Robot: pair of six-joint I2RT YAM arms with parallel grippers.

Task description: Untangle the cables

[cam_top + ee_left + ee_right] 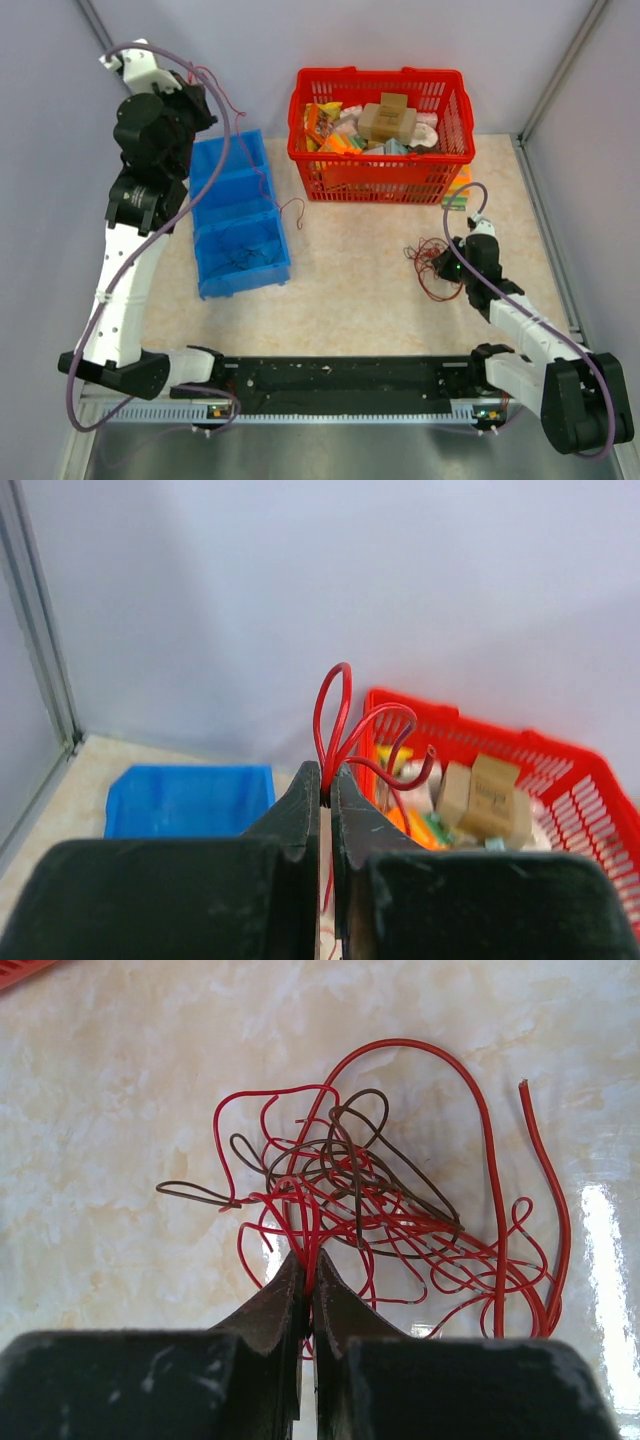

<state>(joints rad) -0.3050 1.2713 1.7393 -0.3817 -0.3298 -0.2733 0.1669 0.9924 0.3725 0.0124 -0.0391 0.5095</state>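
The cables [370, 1200] lie as a loose tangle of thin red and dark-brown wires on the marble table, at the right in the top view [427, 268]. My right gripper [309, 1260] is shut on red strands at the tangle's near edge; it also shows in the top view [447, 266]. My left gripper [326, 780] is raised high at the back left and is shut on a single red wire [335, 715] that loops above its tips. In the top view that wire [262, 170] hangs from the left gripper [203, 100] down over the blue bin to the table.
A blue bin [238, 215] stands left of centre with thin dark wires inside. A red basket [380, 170] full of packets and boxes stands at the back. A green and yellow packet [457, 192] lies beside the basket. Grey walls close in at the left, back and right.
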